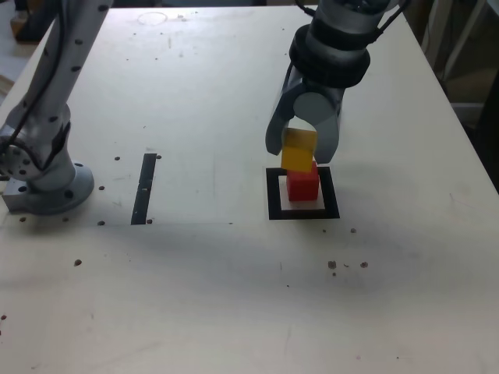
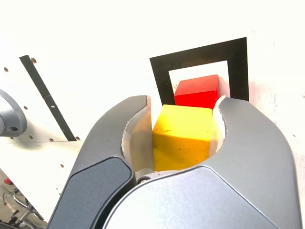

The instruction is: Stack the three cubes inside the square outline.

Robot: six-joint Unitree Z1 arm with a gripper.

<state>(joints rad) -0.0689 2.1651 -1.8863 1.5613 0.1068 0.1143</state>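
Between the tool (image 1: pixel 300 148) jaws, yellow cube (image 1: pixel 299 151) half-hides red cube (image 1: pixel 303 185).

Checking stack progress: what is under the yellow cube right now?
The yellow cube, clamped in the gripper, hangs tilted over the red cube, which sits inside the square outline. Whether they touch cannot be told.

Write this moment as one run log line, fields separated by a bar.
gripper: shut on yellow cube | yellow cube: just above red cube | red cube: inside square outline | green cube: not in view
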